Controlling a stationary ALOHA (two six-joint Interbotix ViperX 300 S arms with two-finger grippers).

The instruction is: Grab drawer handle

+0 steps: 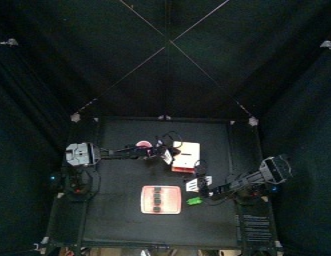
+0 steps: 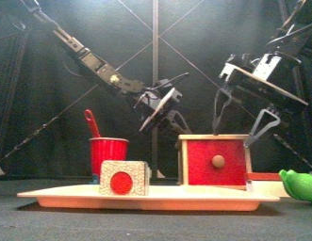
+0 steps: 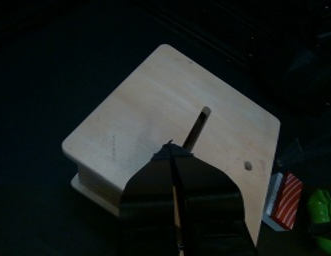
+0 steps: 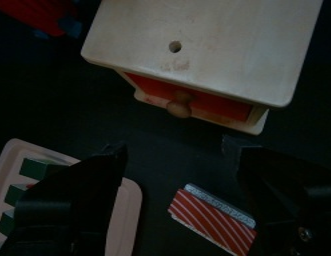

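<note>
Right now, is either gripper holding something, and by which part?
Nothing is held. The left gripper is shut and empty above the pale wooden drawer box. The right gripper stands open, short of the drawer's round wooden knob.

Left gripper (image 3: 179, 165) closed; right gripper (image 4: 181, 185) spread wide, both hanging.

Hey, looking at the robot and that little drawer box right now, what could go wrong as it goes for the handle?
1. The right gripper is open but short of the round wooden knob on the small pale wooden box with the red drawer front; closing now would likely grab air.
2. The shut left gripper hangs over the box's top; pressing down could shift or tip it.
3. A striped red block lies under the right gripper and could be bumped.
</note>
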